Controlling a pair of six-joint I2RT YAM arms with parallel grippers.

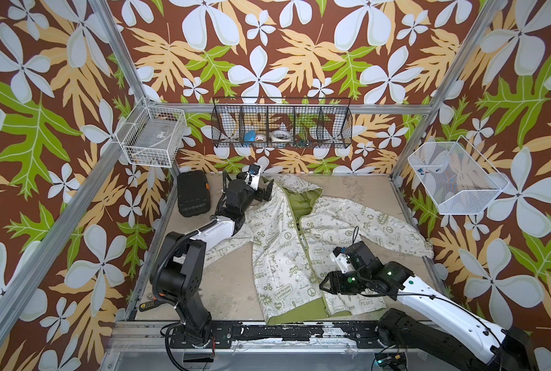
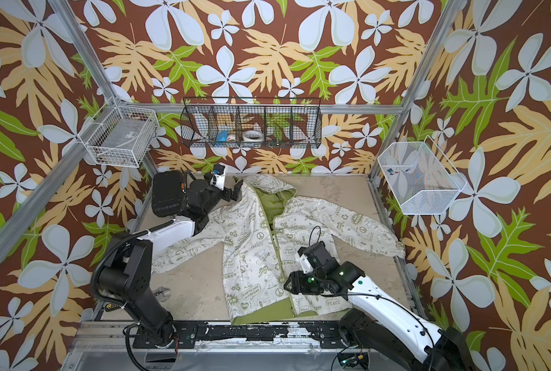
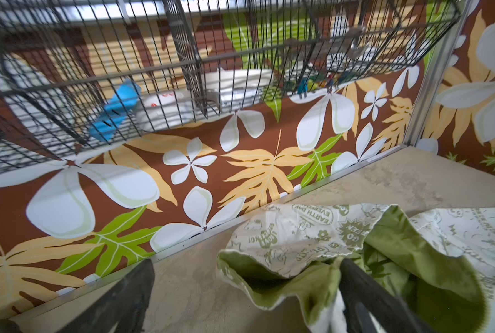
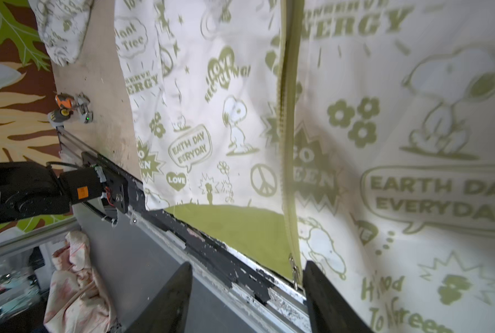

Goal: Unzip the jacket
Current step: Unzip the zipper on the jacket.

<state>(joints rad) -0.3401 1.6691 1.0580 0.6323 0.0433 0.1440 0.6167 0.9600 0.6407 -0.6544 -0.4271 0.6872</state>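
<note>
**Both top views.** One jacket (image 1: 287,244) lies front up on the desk (image 1: 222,282), hood at the far side and hem at the near edge. One sleeve runs left under the left arm, the other right. The left end effector (image 1: 269,191) sits at the far left, just beside the hood, with its jaws spread and nothing between them. The right end effector (image 1: 324,284) sits near, over the right front panel by the zipper line, also released. The same layout shows for the jacket (image 2: 255,250), the left end effector (image 2: 237,189) and the right end effector (image 2: 287,284).

Count: one jacket, two arms, three wall baskets and one black case (image 1: 193,192) at the far left.

**Left wrist.** The left end effector (image 3: 246,265) is wide open. The hood (image 3: 298,230) drapes against one finger but is not clamped.

**Right wrist.** The right end effector (image 4: 247,265) is open and holds nothing. I count one zipper (image 4: 288,115). Its slider (image 4: 294,268) is down at the near hem, just beside one finger. Green lining shows where the panels part at the hem.

**Judgement.** I take the pull-down as finished or very nearly so. I cannot tell whether the slider has cleared its bottom pin. If it has not, the right end effector needs a fine pinch on that small tab while the left holds the collar. Otherwise the panels only need spreading.
</note>
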